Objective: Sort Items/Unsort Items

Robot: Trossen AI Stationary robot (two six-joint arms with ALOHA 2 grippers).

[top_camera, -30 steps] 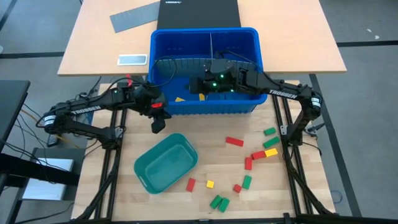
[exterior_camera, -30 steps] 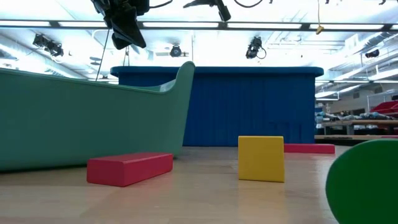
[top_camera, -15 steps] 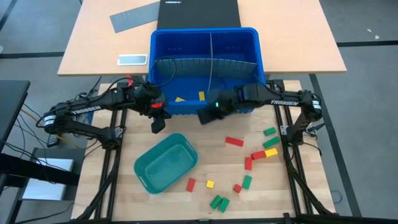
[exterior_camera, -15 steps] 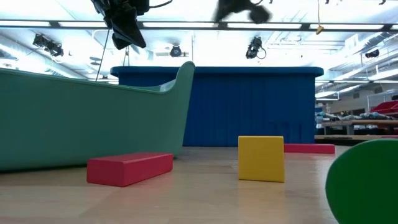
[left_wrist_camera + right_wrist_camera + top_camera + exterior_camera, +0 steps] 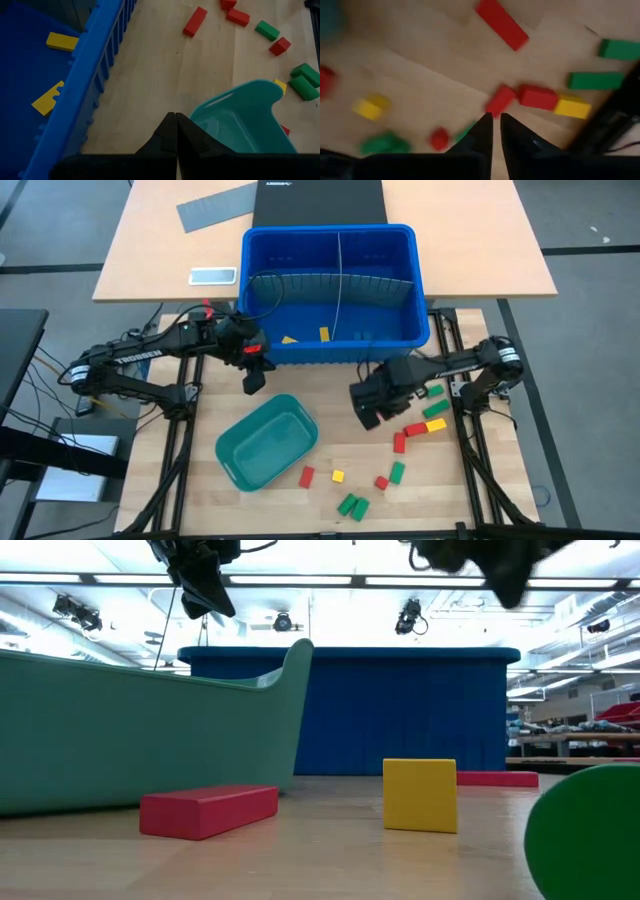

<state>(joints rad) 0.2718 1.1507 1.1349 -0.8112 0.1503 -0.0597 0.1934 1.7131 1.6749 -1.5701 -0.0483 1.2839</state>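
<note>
Small red, green and yellow blocks lie scattered on the wooden table, among them a long red one [image 5: 501, 24], a red-red-yellow row [image 5: 540, 98] and two green ones [image 5: 434, 400]. Two yellow blocks [image 5: 289, 339] lie flat on the floor of the blue bin [image 5: 330, 358]. My right gripper [image 5: 368, 415] hangs above the scattered blocks, pointing down. Its fingers [image 5: 492, 118] stand a narrow gap apart with nothing between them. My left gripper [image 5: 255, 380] hangs shut and empty between the bin and the teal tray [image 5: 267, 442]. Its fingers also show in the left wrist view [image 5: 176, 116].
More blocks lie near the table's front: red [image 5: 307, 476], yellow [image 5: 338, 476], and green [image 5: 352, 505]. A wire divider [image 5: 338, 280] splits the bin. A grey slotted sheet [image 5: 217, 206] and a flat white device [image 5: 213, 276] lie on the far desk.
My right gripper has come out of the blue bin, over its near wall. It has moved toward the table's near right and down, and has tipped until it points down over the scattered blocks. My left arm has kept still.
</note>
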